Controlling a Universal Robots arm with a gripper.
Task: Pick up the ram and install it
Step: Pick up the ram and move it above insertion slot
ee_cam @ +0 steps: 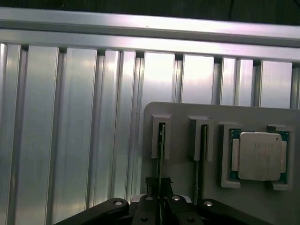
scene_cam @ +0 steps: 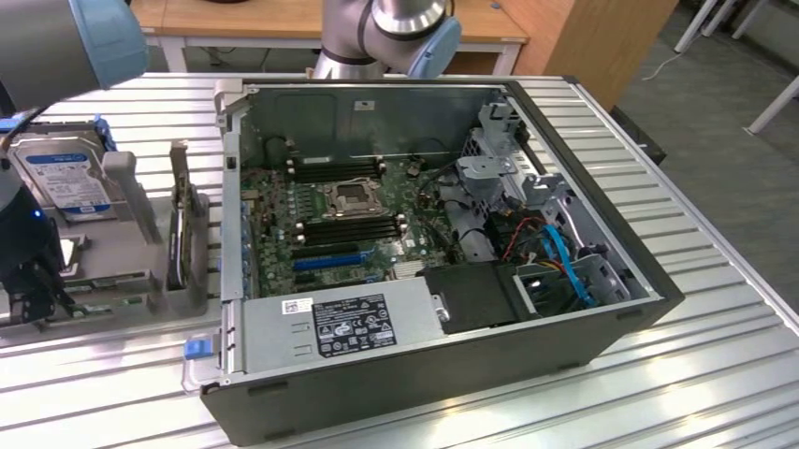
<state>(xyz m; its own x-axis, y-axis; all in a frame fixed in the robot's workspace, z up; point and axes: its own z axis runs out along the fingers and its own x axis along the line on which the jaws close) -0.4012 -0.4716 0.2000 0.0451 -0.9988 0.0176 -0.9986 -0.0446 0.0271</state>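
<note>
The ram (ee_cam: 161,140) is a thin stick seen edge-on, standing upright in a slot of the grey holder (ee_cam: 183,112). My gripper (ee_cam: 161,206) is over it, and its black fingers (ee_cam: 149,202) are closed against both sides of the stick's top edge. A second stick (ee_cam: 202,150) stands in the neighbouring slot. In the exterior view my gripper (scene_cam: 37,290) hangs low over the grey holder (scene_cam: 125,299) at that view's left, beside the open computer case (scene_cam: 437,374). The motherboard's black memory slots (scene_cam: 355,229) lie inside the case.
A processor chip (ee_cam: 260,157) rests in a pocket of the holder beside the sticks. A blue-labelled hard drive (scene_cam: 63,178) and a dark upright board (scene_cam: 185,224) stand on the holder. The case wall (scene_cam: 231,215) rises between holder and motherboard. The table is ribbed aluminium (ee_cam: 70,117).
</note>
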